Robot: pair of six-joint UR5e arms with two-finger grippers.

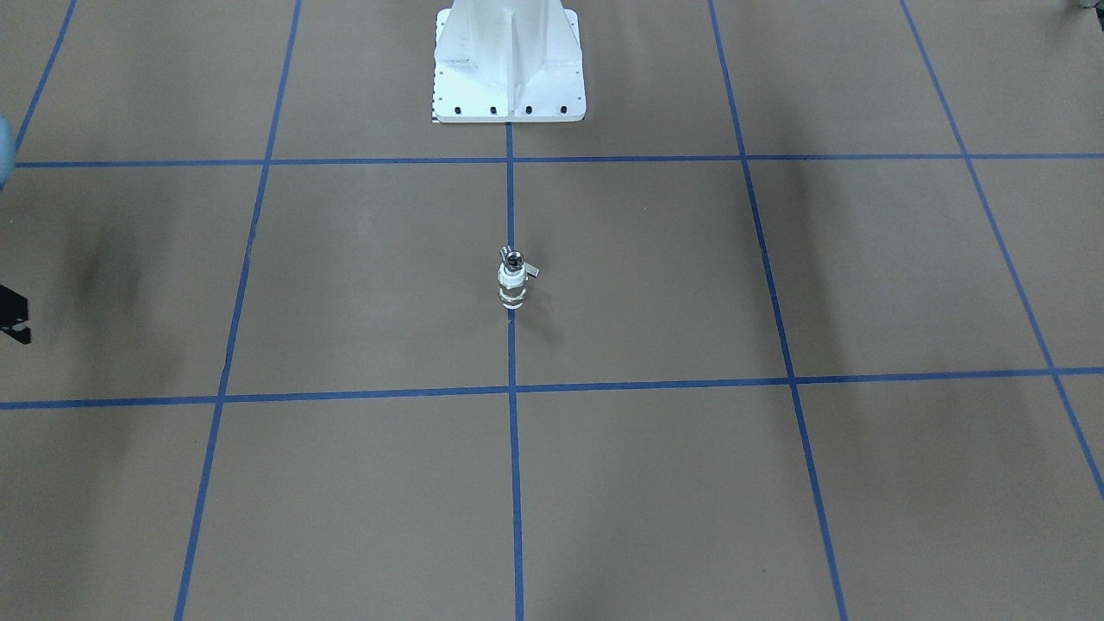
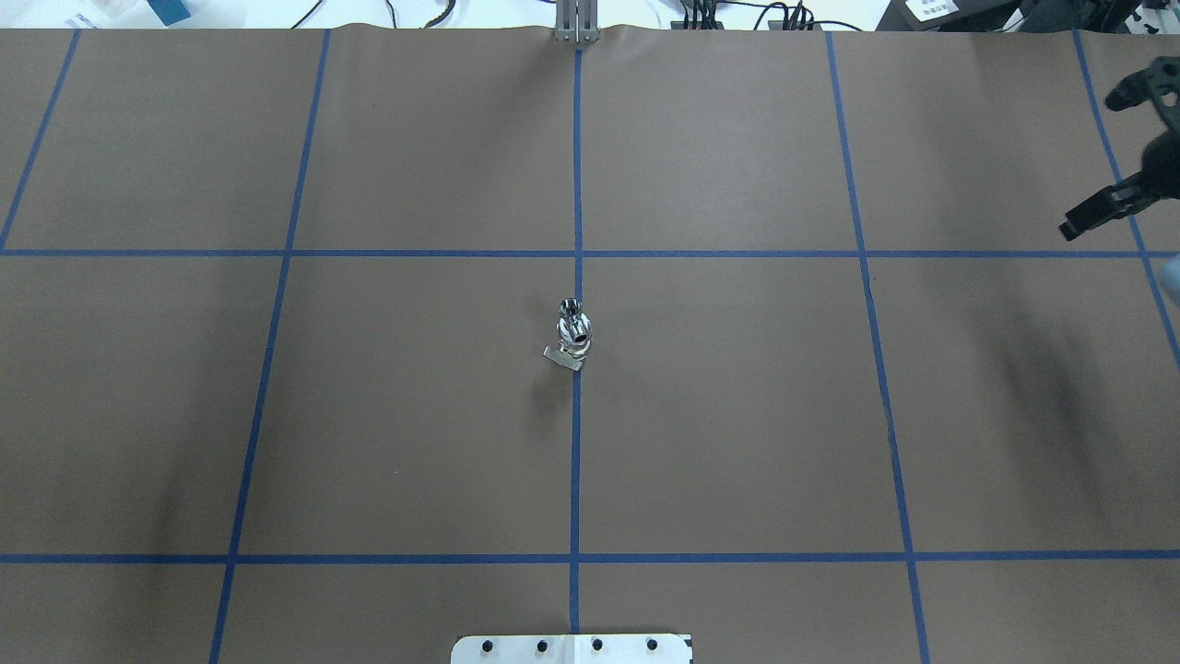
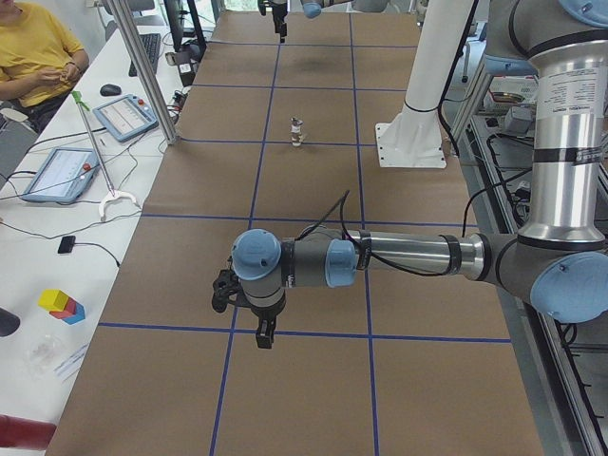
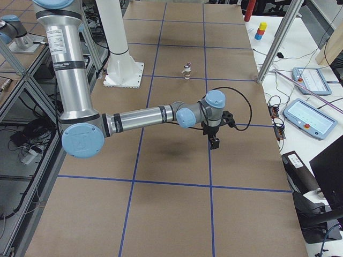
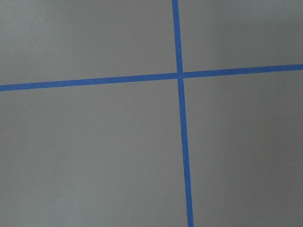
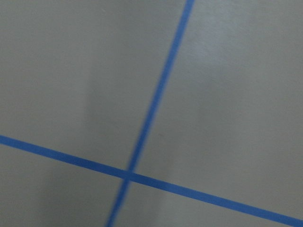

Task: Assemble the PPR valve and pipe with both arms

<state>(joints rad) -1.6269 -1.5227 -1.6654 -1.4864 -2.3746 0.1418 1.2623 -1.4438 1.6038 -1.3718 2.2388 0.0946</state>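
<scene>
The PPR valve (image 1: 511, 285) stands upright on the table (image 1: 690, 285) with the pipe (image 1: 511, 256) seated on its top. It is well apart from both my grippers, roughly between them. My left gripper (image 3: 263, 337) and right gripper (image 4: 214, 144) hang above the table, holding nothing. Whether their fingers are parted I cannot tell.

Robotics lab — brown table (image 2: 415, 415) gridded in blue tape, control tablets (image 3: 57, 173), seated operator (image 3: 33, 47), bolted pedestal (image 3: 410, 142).
</scene>
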